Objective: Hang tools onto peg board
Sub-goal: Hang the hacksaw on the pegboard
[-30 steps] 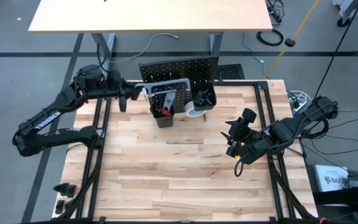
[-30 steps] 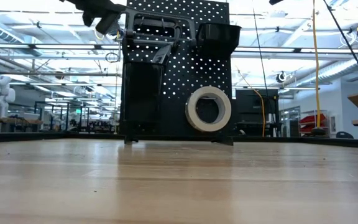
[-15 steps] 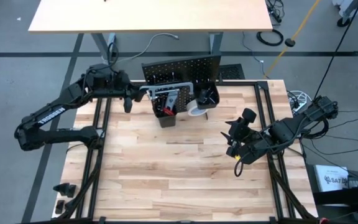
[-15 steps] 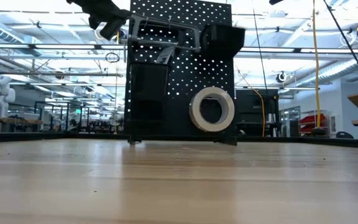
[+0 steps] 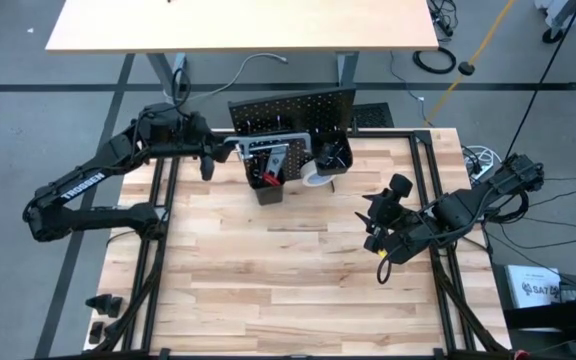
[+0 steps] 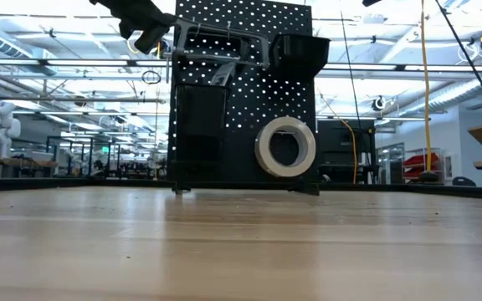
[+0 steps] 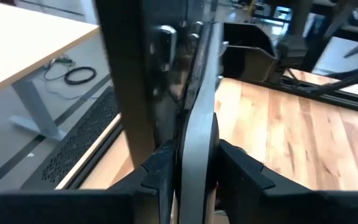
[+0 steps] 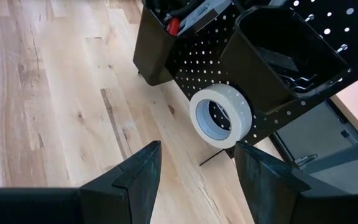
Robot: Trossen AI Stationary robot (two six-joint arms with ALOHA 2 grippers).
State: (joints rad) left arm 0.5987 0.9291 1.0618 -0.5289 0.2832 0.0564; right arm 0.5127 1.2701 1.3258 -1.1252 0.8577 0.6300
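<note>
The black peg board [image 5: 293,108] stands upright at the table's far edge. The grey bar clamp [image 6: 220,42] lies across its front near the top, sloping down toward the right; whether a hook bears it I cannot tell. My left gripper [image 5: 214,150] is at the clamp's left end, opening around its bar. A white tape roll [image 8: 221,117] hangs low on the board's front. A tall bin [image 5: 268,178] on the board holds red-handled tools. My right gripper [image 5: 380,235] waits open over the table's right part, with nothing in it. My left gripper has the clamp's flat grey bar [image 7: 194,146] between its two fingers [image 7: 160,174], near the bar's left end. The fingers come nearly level from the table's left and lie along the bar. The clamp is clear of the table, its far part against the peg board.
A second, smaller black bin [image 5: 330,155] sits on the board's right half, above the tape roll. The wooden tabletop [image 5: 288,280] stretches toward the near edge. Black frame rails run along the table's sides [image 5: 158,250].
My left gripper has moved toward the table's right with the clamp. The bar's right end has tipped down, and the peg board with its tape roll has shifted slightly to the right. My left gripper's fingers are now opening.
</note>
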